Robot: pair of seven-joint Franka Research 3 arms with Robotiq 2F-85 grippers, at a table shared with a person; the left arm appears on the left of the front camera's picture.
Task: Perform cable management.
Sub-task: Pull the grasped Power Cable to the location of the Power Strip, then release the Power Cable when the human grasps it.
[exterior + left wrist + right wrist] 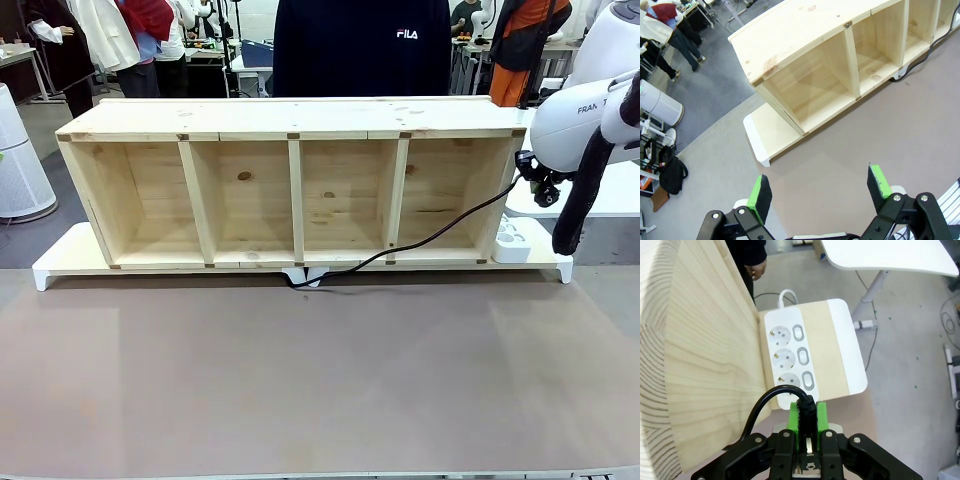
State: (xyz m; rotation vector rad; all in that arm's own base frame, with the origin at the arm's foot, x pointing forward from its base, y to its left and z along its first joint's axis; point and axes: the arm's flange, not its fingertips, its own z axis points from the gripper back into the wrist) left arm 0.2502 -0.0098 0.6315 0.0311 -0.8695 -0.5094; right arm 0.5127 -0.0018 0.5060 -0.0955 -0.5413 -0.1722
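Note:
The thin black cable [440, 228] runs from the white feet under the shelf's front middle, across the right compartment, up to the shelf's right end. There my right gripper [540, 185] is shut on its plug end. In the right wrist view the green pads [821, 416] clamp the black plug [806, 412] just above the white power strip [787, 357], and the cord [762, 402] loops off to the left. My left gripper [819, 187] hangs open above the brown table, holding nothing, with the shelf's left end ahead. The cable [935, 40] shows at the far right there.
The long wooden shelf [290, 130] with several compartments lies on a light wooden base board [60, 265] with white ends. The power strip [510, 240] sits on that board at its right end. A person in a black sweater [360, 45] stands behind the shelf. Brown table surface [300, 380] spreads in front.

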